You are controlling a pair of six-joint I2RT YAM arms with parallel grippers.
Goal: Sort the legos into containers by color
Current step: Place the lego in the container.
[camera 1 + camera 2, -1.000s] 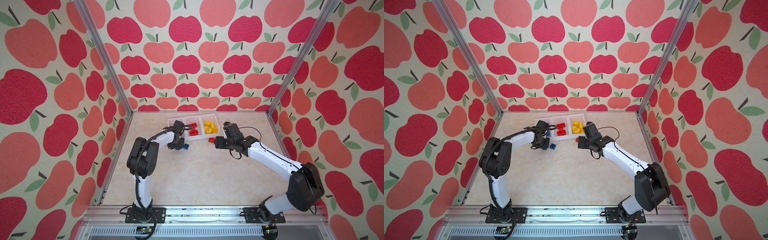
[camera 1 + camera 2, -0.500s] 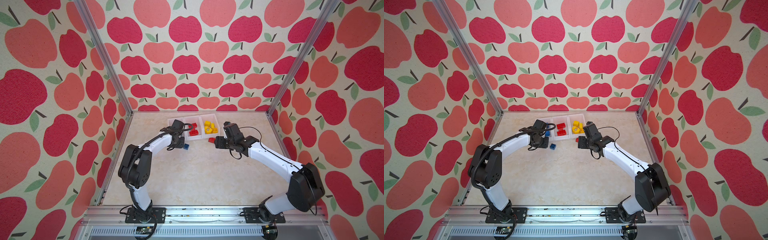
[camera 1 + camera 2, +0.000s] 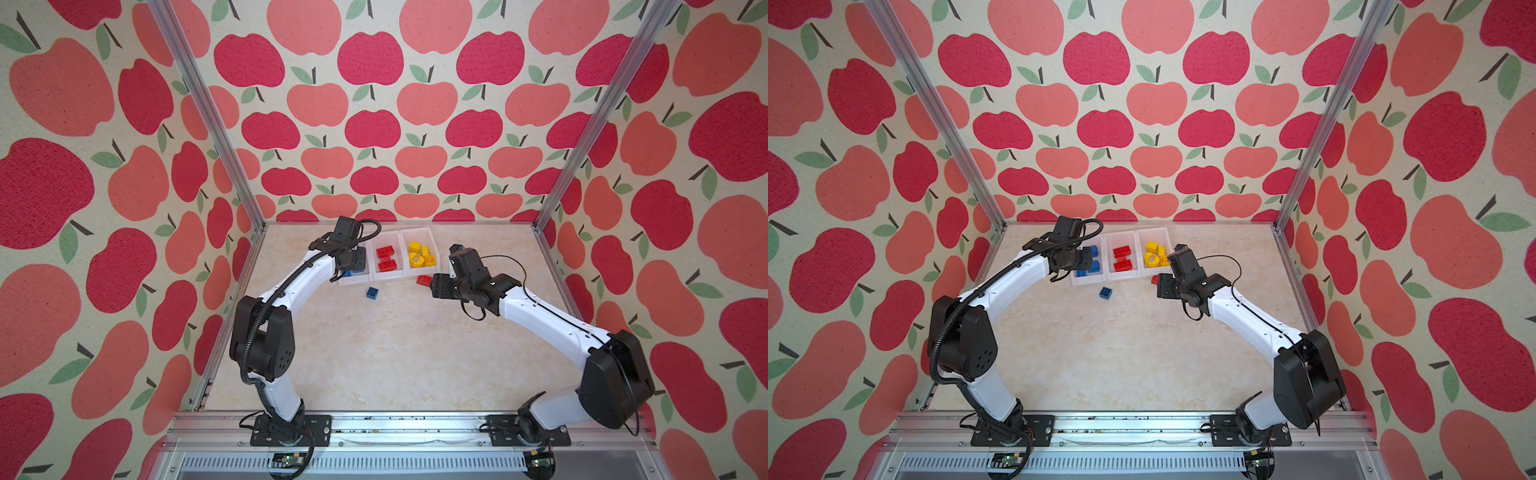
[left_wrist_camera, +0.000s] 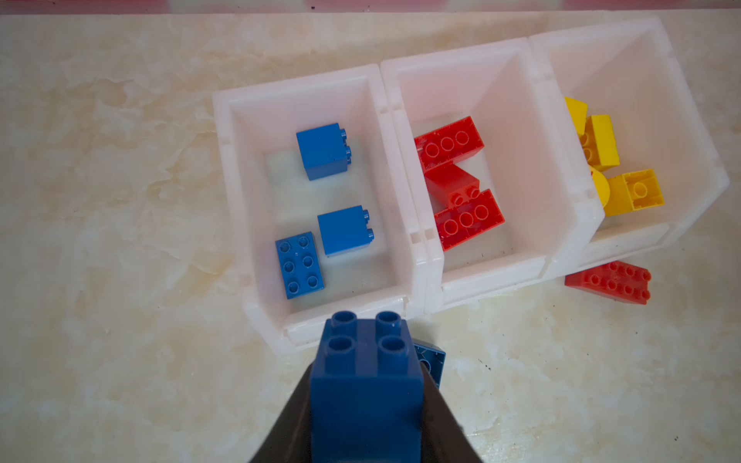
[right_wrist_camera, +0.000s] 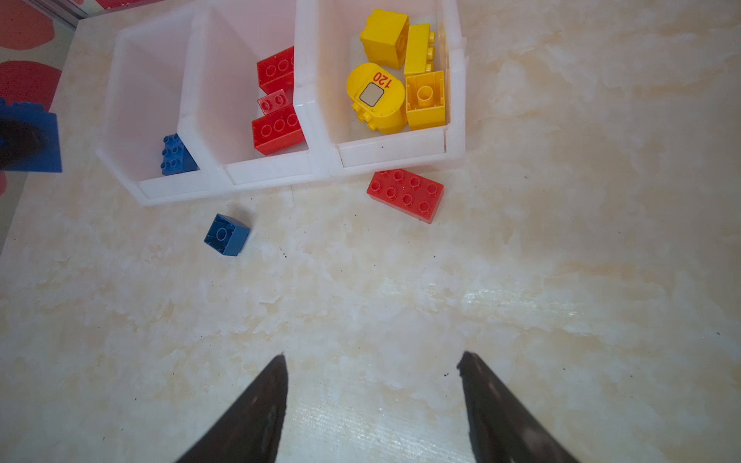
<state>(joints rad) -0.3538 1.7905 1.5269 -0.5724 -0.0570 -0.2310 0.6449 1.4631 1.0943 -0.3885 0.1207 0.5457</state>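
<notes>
My left gripper (image 4: 367, 375) is shut on a blue square lego (image 4: 367, 397), held above the front wall of the left container (image 4: 296, 82), which holds three blue legos (image 4: 322, 151). In both top views that gripper (image 3: 350, 266) hangs over this bin. The middle container (image 4: 453, 54) holds three red legos (image 4: 449, 143), the right one (image 5: 385, 154) several yellow ones (image 5: 377, 98). A loose blue lego (image 5: 226, 234) and a red oblong lego (image 5: 405, 195) lie on the table before the bins. My right gripper (image 5: 373, 360) stands open and empty, near the red lego (image 3: 424, 280).
The containers sit at the back of the marble-look table (image 3: 395, 353), close to the apple-patterned back wall. Metal frame posts (image 3: 216, 133) stand at the back corners. The loose blue lego (image 3: 372, 293) lies between the two arms.
The left arm has moved up and back, carrying the blue lego from near the loose blue one to the left container. The right arm has not moved.
</notes>
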